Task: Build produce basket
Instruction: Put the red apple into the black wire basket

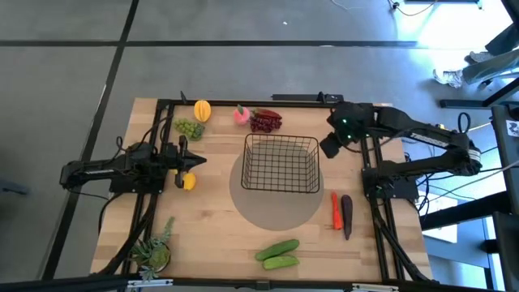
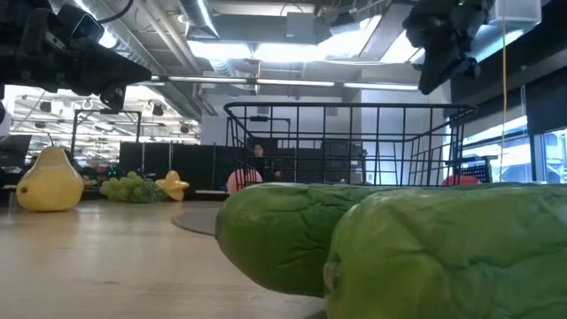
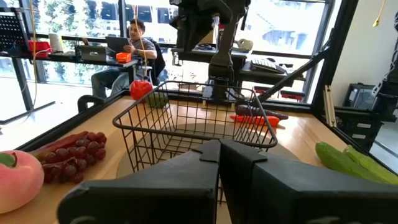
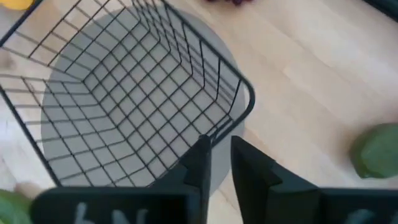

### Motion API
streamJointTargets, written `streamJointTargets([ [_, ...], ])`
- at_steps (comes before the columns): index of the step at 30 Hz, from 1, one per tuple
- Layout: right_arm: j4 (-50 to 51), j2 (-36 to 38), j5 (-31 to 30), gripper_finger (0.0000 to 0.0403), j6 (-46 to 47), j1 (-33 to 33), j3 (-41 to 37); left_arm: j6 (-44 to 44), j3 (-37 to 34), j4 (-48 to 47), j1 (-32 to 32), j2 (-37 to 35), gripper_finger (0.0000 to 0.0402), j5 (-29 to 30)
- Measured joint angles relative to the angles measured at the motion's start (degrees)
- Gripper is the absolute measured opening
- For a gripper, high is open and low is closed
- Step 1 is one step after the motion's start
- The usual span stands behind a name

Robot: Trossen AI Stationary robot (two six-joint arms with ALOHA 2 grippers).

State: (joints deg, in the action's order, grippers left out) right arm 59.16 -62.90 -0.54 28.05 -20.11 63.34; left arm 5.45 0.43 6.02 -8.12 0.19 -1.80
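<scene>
Basket: empty, on the grey mat mid-table; likely light, stiff wire; best taken at the rim.
Produce: scattered around it. Cucumbers near the front edge, eggplant and carrot to its right, grapes behind. Probably light, smooth, apt to roll; grip across the middle.
Right gripper: above the basket's right rim, fingers slightly apart, holding nothing.
Left gripper: waits left of the basket, closed, holding nothing.
</scene>
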Motion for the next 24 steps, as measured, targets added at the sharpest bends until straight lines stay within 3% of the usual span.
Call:
streamJointTargets([
  [5,0.97,-3.15,0.23,0.0088,4.79,-3.36,4.03,-0.02,-0.01,0.02,0.0,0.0,0.0,1.63],
  [13,6.45,-6.11,0.17,0.0091,12.09,-9.74,7.29,2.59,0.49,0.24,0.0,0.17,0.0,7.46],
  [18,10.24,-6.94,-4.06,0.0091,12.08,-13.23,7.29,3.16,4.15,-0.28,0.02,1.05,0.0,8.13],
  [24,13.34,-7.18,-6.51,0.0091,13.8,-17.47,7.29,4.61,12.32,-9.98,0.0,6.33,0.0,11.7],
])
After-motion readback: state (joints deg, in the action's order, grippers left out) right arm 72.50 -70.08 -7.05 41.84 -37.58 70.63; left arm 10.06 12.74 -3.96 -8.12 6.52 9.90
